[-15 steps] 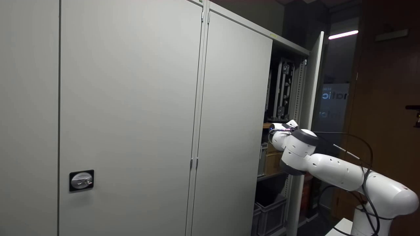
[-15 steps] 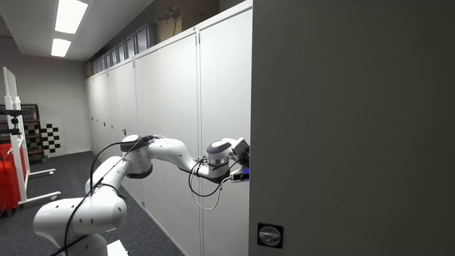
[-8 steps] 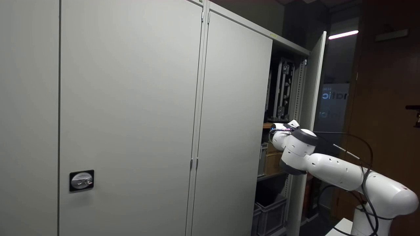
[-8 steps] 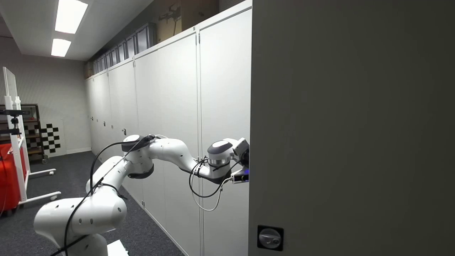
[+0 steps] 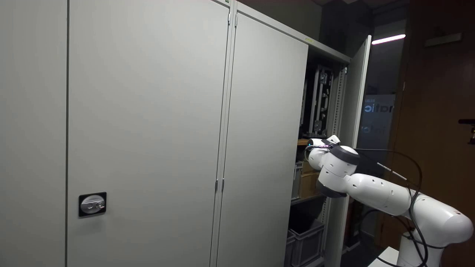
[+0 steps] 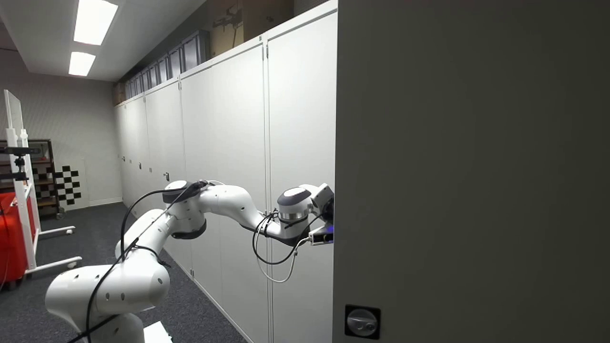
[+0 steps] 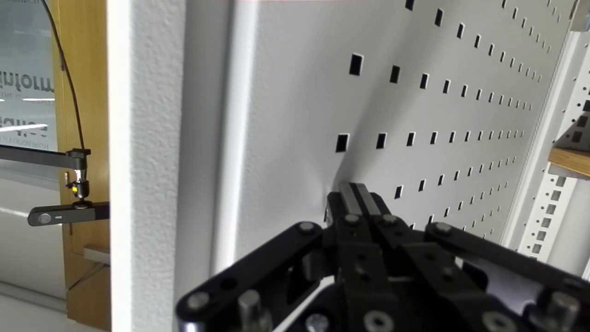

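In the wrist view my gripper [image 7: 355, 185] is shut, its fingers pressed together with nothing between them. The tips stand at the perforated inner face of a grey cabinet door [image 7: 286, 115], where their shadow meets them; they look to be touching it. This door [image 5: 354, 100] stands swung out from the cabinet in an exterior view, the wrist reaching in on its inner side. From the other angle the door's dark outer face [image 6: 452, 166], with a round handle [image 6: 362, 321], hides the fingers.
Inside the cabinet are a metal-framed black case [image 5: 321, 102], a cardboard box [image 5: 309, 184] and grey crates [image 5: 308, 241]. The neighbouring door [image 5: 263, 111] is closed. A camera on a stand [image 7: 60, 214] is beyond the door edge. Cables [image 6: 274, 259] hang from the arm.
The door has swung a little further outward, its top edge shifting right in one view and its handle sinking lower in another. The arm has shifted only slightly; the gripper stays shut.
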Controlling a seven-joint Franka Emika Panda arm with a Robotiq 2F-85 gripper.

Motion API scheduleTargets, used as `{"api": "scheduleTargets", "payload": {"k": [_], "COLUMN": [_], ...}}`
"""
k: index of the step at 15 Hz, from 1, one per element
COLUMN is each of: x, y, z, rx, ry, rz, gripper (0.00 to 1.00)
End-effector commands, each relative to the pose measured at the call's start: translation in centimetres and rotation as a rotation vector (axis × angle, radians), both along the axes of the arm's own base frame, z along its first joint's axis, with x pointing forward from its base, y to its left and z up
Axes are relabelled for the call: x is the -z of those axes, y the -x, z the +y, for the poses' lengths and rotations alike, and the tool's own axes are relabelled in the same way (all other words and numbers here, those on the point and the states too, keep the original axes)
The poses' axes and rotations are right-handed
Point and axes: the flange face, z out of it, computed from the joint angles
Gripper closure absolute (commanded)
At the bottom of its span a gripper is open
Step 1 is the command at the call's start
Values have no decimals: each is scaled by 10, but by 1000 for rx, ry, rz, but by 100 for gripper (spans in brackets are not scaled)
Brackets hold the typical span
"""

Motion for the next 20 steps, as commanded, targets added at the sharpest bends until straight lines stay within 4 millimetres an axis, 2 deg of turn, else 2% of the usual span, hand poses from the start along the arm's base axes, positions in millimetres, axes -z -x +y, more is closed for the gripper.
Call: {"api": "scheduleTargets", "payload": {"k": [1, 11, 20], "x": [-13, -13, -10], "y": [23, 54, 70], "z": [-11, -35, -60], "rx": [42, 107, 134], "ry": [35, 22, 9], "rz": [-2, -22, -51], "gripper": [100, 100, 100]}}
